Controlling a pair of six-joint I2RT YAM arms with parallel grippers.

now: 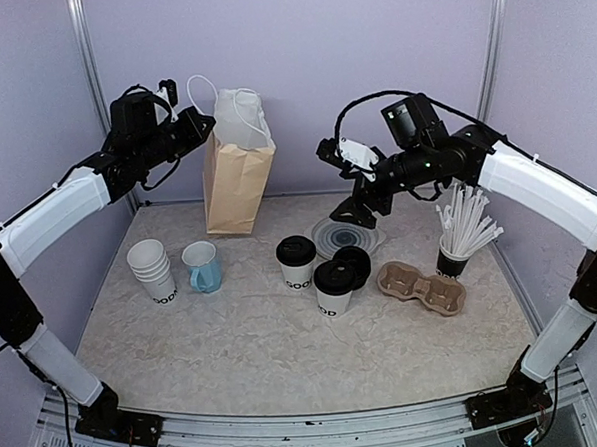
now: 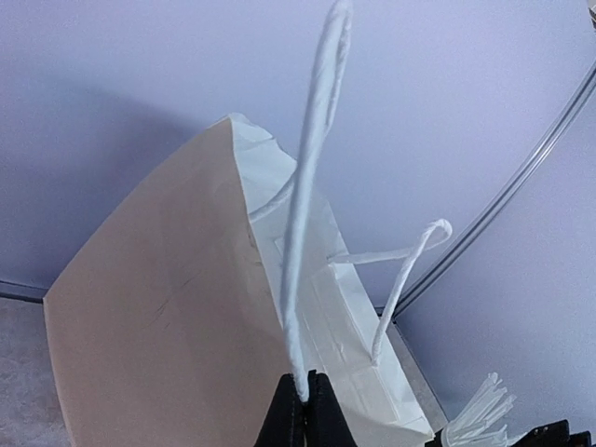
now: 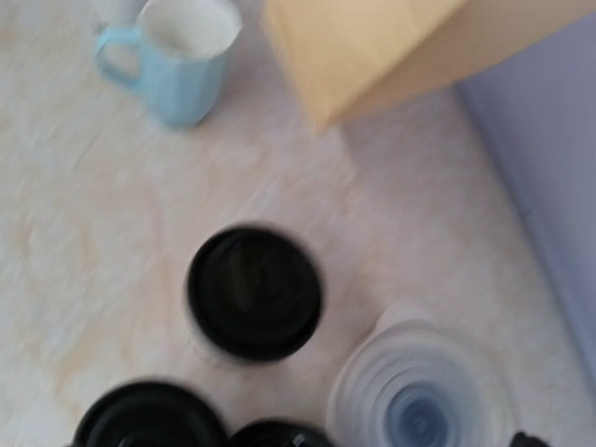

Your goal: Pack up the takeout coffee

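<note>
The stack of white cups stands on the table left of the paper bag and nearer the arm bases. A light-blue mug stands just right of the stack, also in front of the bag.

The left gripper is raised at the bag's upper left corner. Its fingers are pressed together on the white bag handle, pinching the cord. The bag stands upright at the rear of the table.

The takeout coffee stands upright with its black lid on, to the right of the bag and nearer the bases. A second lidded cup stands just right of it and closer still to the bases.

The right gripper hangs in the air to the right of the bag's top, well apart from the takeout coffee, which sits below it on the table and slightly to its left. In the right wrist view the cup's lid lies near the centre. The fingers are wide open.

Farther right of the bag lie a clear lid stack, black lids, a pulp cup carrier and a cup of straws.
</note>
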